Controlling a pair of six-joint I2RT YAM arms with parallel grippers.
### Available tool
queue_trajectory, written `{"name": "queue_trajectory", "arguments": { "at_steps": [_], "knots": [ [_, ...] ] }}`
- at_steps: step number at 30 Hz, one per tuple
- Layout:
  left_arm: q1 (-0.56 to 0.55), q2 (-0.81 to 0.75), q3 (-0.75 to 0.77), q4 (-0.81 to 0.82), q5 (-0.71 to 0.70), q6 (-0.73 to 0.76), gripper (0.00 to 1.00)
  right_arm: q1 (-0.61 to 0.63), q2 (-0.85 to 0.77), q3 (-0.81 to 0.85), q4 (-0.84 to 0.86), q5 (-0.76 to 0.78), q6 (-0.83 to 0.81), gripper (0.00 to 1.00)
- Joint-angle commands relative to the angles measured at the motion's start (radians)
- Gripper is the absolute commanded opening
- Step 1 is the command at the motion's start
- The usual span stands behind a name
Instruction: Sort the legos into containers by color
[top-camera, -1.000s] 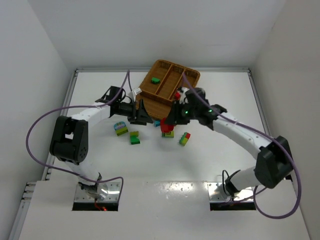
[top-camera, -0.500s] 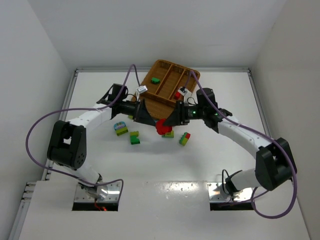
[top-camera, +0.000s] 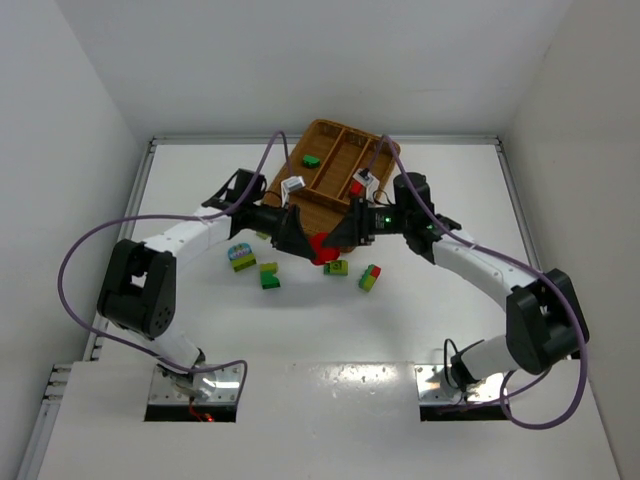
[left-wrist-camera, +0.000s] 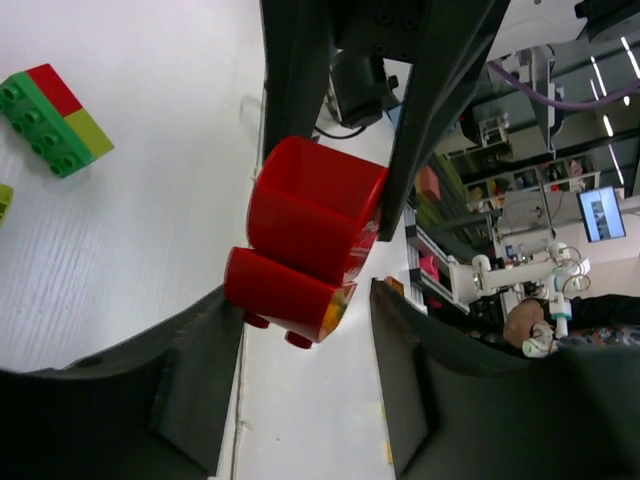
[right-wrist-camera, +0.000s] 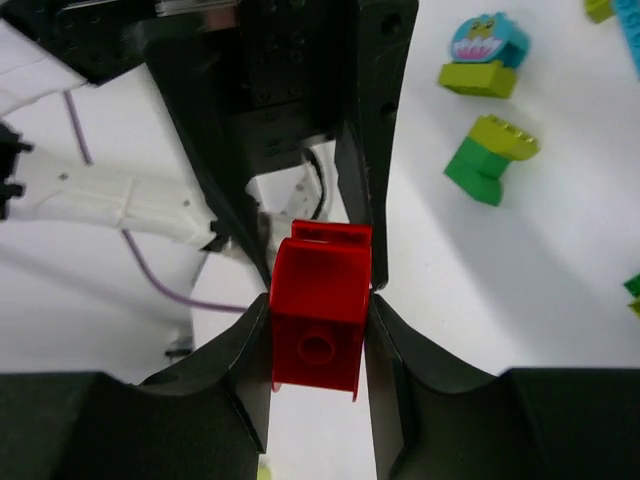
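Note:
A red lego (top-camera: 320, 247) hangs above the table between both grippers, just in front of the brown wicker tray (top-camera: 335, 124). My right gripper (top-camera: 336, 240) is shut on it, its fingers pressed on both sides of the red lego (right-wrist-camera: 318, 340). My left gripper (top-camera: 306, 244) faces it from the left and straddles the other end of the red lego (left-wrist-camera: 310, 230). One left finger (left-wrist-camera: 215, 330) touches it. A thin gap shows at the other finger. The tray's compartments hold a green lego (top-camera: 311, 160) and a red lego (top-camera: 355, 188).
Loose legos lie on the table below the grippers: a blue-and-lime one (top-camera: 240, 257), a green-and-lime one (top-camera: 269, 276), another green-and-lime one (top-camera: 337, 267) and a red-green-lime one (top-camera: 369, 277). White walls close in the table on three sides.
The right gripper has lifted the red lego off the table, away from the loose legos. The left gripper moved right to meet it and is closing its fingers round it.

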Motion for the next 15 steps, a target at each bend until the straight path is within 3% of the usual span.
{"name": "queue_trajectory", "arguments": {
  "at_steps": [1, 6, 13, 15],
  "knots": [
    [-0.01, -0.002, 0.054, 0.011, 0.061, 0.036, 0.49, -0.005, 0.004, 0.025, 0.083, -0.015, 0.011, 0.15],
    [-0.01, -0.002, 0.054, 0.002, 0.07, 0.046, 0.23, -0.005, 0.013, 0.025, 0.063, -0.004, 0.002, 0.15],
    [0.025, 0.032, 0.063, -0.007, -0.009, 0.02, 0.01, -0.083, -0.048, 0.025, -0.076, 0.066, -0.048, 0.15],
    [0.05, 0.044, 0.063, -0.007, -0.022, 0.009, 0.0, -0.112, -0.057, 0.025, -0.101, 0.076, -0.058, 0.15]
  ]
}}
